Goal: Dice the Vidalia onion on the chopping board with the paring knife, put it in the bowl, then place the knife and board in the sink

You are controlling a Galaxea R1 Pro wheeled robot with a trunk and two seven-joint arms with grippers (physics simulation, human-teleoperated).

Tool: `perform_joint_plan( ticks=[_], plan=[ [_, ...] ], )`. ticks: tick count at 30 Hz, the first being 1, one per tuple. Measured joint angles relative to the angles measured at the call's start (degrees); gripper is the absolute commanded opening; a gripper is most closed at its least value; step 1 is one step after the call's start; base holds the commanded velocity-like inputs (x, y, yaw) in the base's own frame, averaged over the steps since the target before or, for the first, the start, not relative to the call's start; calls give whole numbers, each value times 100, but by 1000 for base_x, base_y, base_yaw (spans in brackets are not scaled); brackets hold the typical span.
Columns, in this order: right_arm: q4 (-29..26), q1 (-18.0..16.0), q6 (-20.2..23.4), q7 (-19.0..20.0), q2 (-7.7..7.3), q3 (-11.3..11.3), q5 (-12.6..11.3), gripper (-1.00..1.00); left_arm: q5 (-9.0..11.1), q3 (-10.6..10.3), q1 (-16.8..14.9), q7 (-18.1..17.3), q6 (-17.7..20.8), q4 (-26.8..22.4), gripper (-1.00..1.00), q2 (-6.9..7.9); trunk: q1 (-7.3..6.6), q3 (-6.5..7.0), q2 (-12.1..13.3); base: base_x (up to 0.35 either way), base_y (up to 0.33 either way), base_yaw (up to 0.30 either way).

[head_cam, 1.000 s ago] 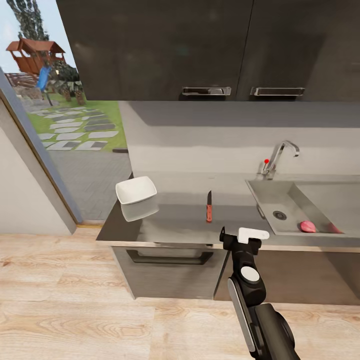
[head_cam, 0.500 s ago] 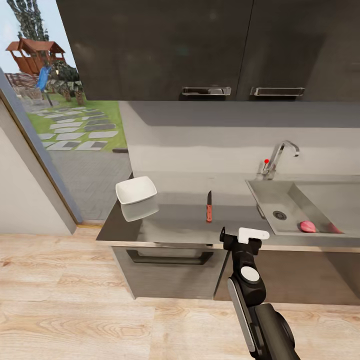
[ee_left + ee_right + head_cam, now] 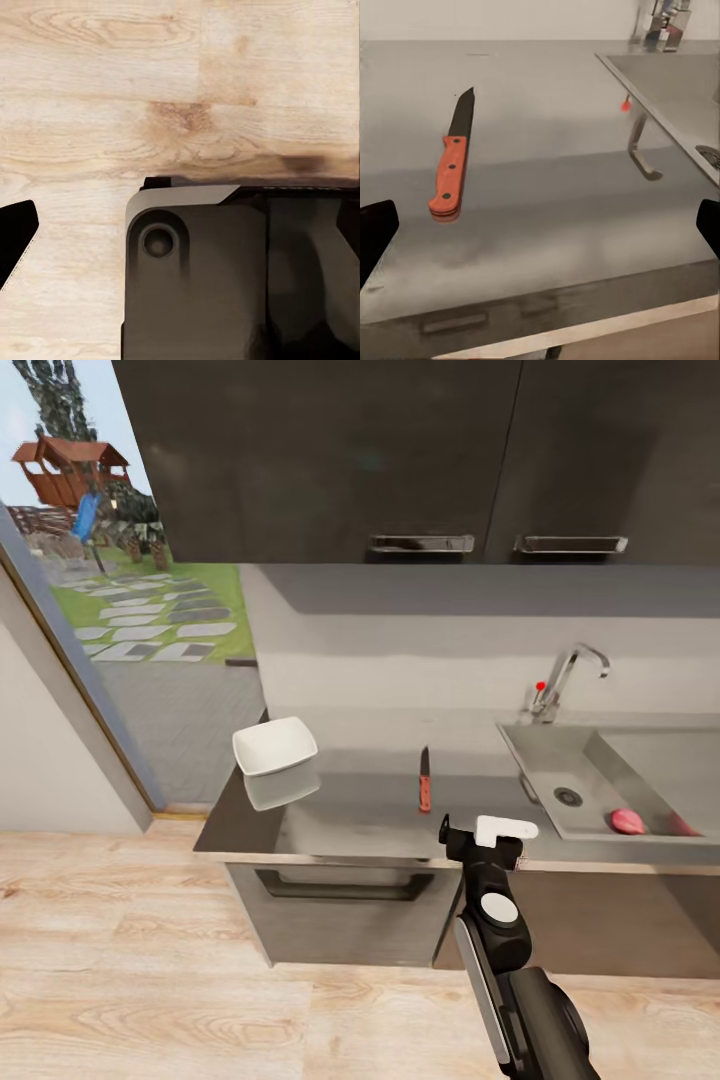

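Camera shifted slightly, paring knife (image 3: 451, 160) just beyond right tool (image 3: 540, 225), fingers spread wide

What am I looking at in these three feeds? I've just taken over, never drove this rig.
It's a simulated wheeled robot with two arms. The big picture comes from its head camera, facing a kitchen countertop. On it sit a white bowl and the paring knife; the pinkish onion lies in the sink. The black and white arm rising from below is the right one, its gripper near the counter's front edge. The right wrist camera looks past that gripper's open, empty fingertips at the knife. The left wrist camera points at wooden floor and part of the robot's own dark body. Nothing is held.
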Motion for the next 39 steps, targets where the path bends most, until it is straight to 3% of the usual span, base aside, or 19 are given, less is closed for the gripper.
perform_joint_plan(
  ticks=[8, 39],
  plan=[
    [36, 0, -3, 5, 0, 8, 0, 100, 0, 0, 2, 0, 0, 0, 100, 7, 0, 0, 0, 200, 144, 0],
    [372, 0, -187, 9, -47, -13, -12, 100, 0, -10, 1, 0, 1, 3, 100, 7, 2, 0, 1, 5, 4, 0]
  ],
)
